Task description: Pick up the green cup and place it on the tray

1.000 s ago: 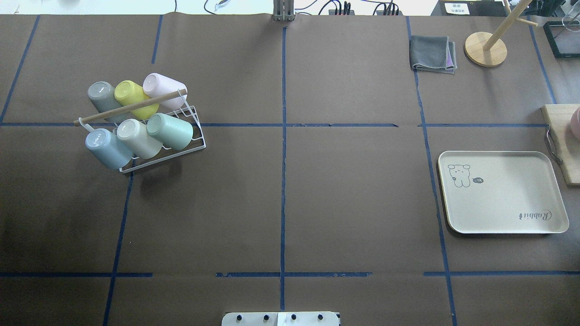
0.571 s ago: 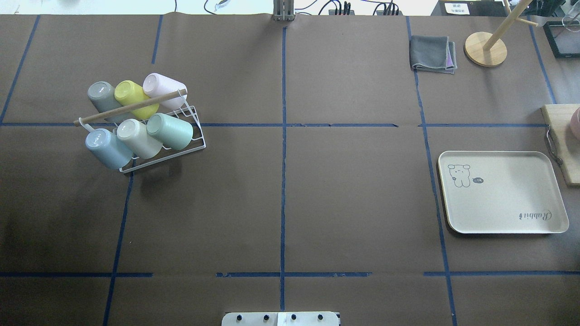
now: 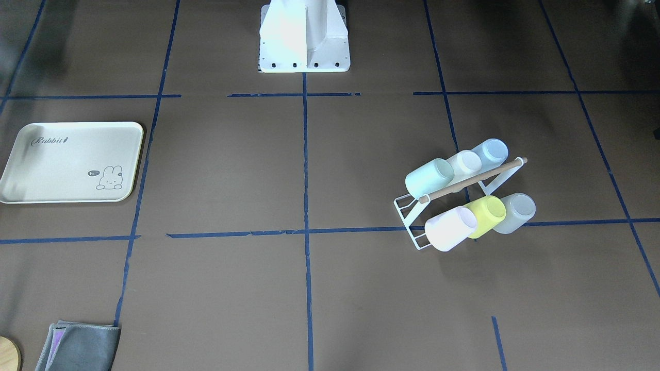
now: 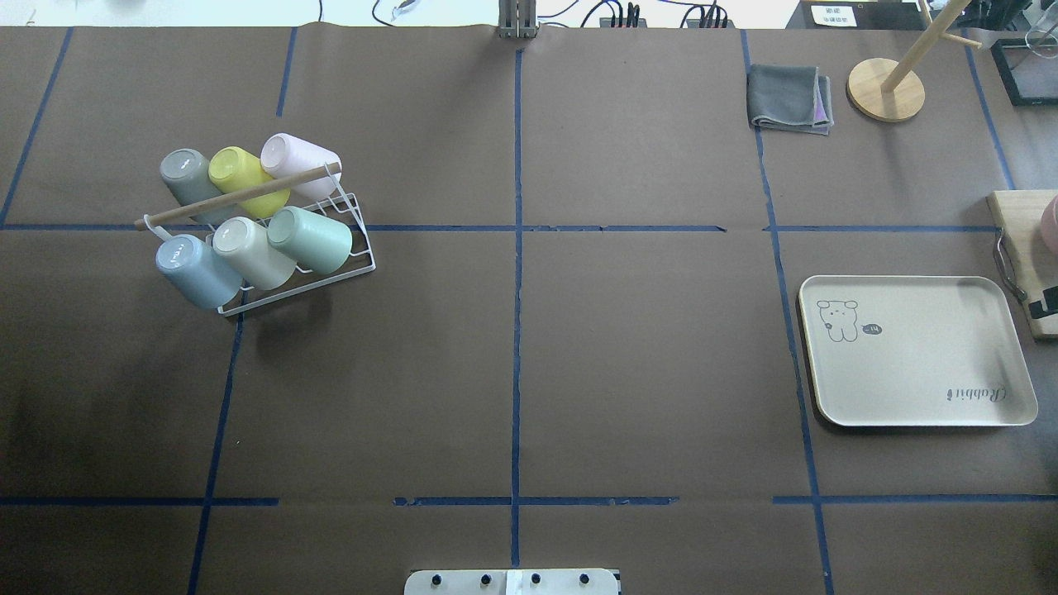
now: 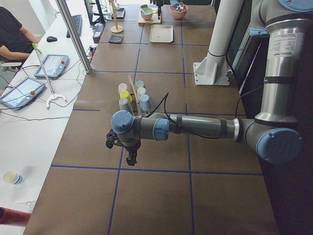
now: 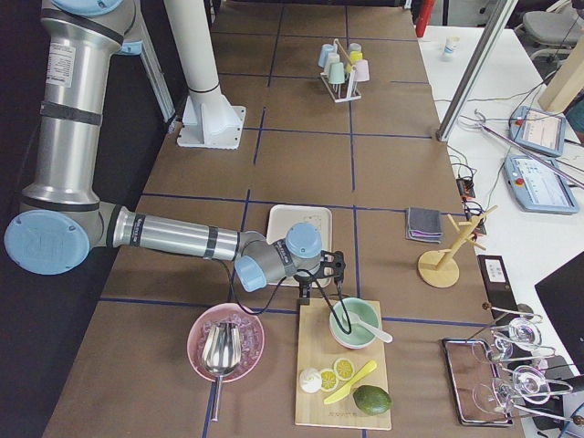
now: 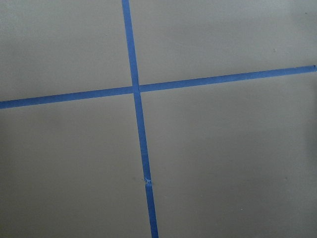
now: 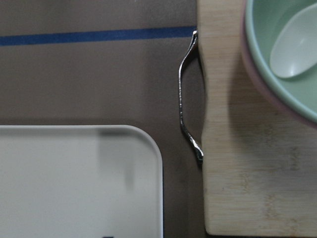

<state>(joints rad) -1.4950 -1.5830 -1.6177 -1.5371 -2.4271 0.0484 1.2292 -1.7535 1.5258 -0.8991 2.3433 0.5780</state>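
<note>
The green cup (image 4: 310, 240) lies tilted on the near row of a white wire rack (image 4: 364, 260), at that row's right end; it also shows in the front view (image 3: 429, 176). The cream tray (image 4: 917, 351) with its rabbit drawing sits at the right, with nothing on it. My right gripper (image 6: 319, 287) hovers over the gap between the tray's corner (image 8: 148, 148) and a wooden board; only a dark bit of it (image 4: 1043, 301) reaches the overhead view, so I cannot tell its state. My left gripper (image 5: 130, 159) hangs over bare table, well short of the rack, open.
Several other pastel cups share the rack under a wooden bar (image 4: 235, 196). Right of the tray, a wooden board (image 6: 342, 365) with a metal handle (image 8: 185, 99) carries a bowl with a spoon (image 6: 354, 322) and an avocado. A pink bowl (image 6: 225, 342), grey cloth (image 4: 789, 97) and wooden stand (image 4: 886, 89) are nearby.
A dark part of my right gripper has come in at the overhead view's right edge, over the board, and a faint shadow now falls on the tray's far right corner. Cups and tray are unmoved.
</note>
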